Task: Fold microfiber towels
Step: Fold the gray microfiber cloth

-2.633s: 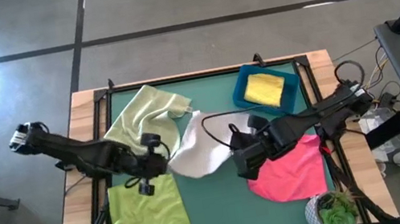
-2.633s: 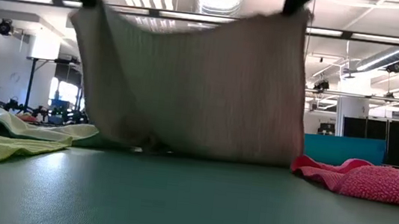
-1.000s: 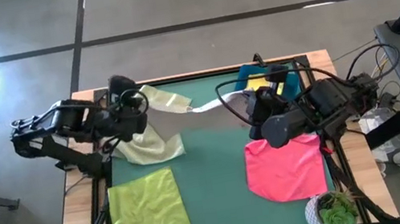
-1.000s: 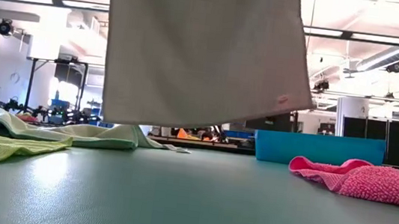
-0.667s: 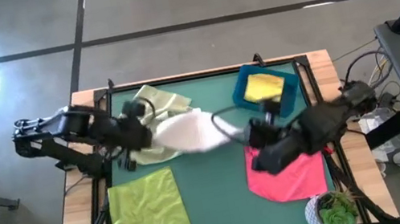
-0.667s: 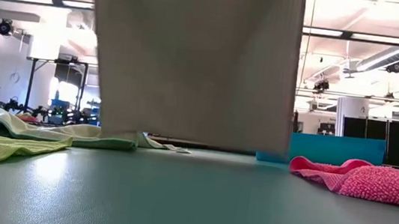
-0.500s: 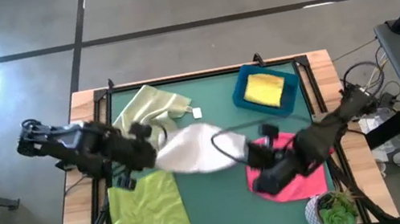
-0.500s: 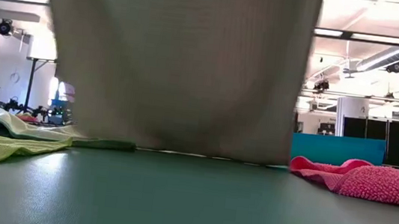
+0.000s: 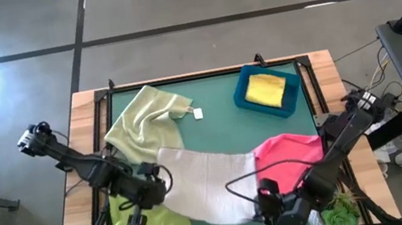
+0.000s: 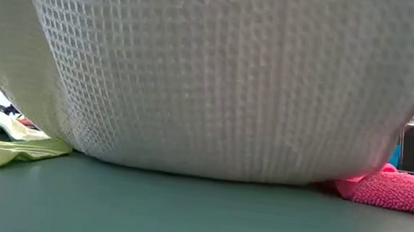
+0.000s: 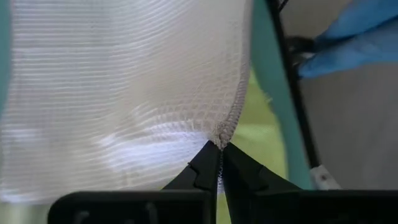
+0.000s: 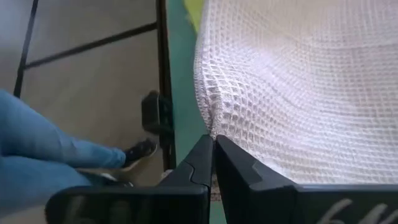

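Light grey towel [image 9: 201,186] spans left–right between left tool [image 9: 147,193] and right tool [image 9: 262,207], each clamped on a near corner, far edge trailing across the desk [image 9: 220,126].

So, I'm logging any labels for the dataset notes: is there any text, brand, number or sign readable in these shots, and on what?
None can be read.
The small white tag on the mat beside the pale green towel: too small to read.
The grey towel, the blue bin and the pink towel: no print visible.
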